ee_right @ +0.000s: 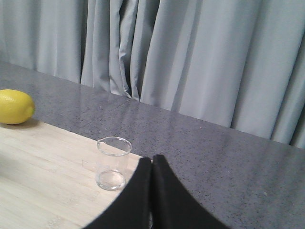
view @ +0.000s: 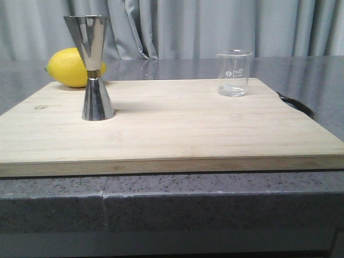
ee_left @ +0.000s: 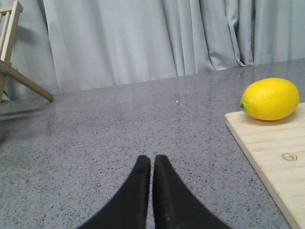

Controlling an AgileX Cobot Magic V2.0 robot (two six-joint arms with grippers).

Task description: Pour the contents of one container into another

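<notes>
Left gripper [ee_left: 152, 164]: clenched, fingers pressed together, grasping nothing; over bare counter [ee_left: 119, 133] off the board's left edge.
Right gripper [ee_right: 152, 164]: clenched, tips together, grasping nothing; near the beaker, not touching it.
Board [view: 177, 134]: pale wood, lying on the grey counter, its front edge along the counter's front.
Jigger [view: 92, 67]: upright on the board's left part, back from the front edge.
Beaker [view: 234, 73]: upright at the board's far right corner, well apart from the jigger.
Lemon [view: 72, 67]: at the board's far left corner, just behind the jigger.
Curtain [view: 215, 27]: grey, behind the counter.
</notes>
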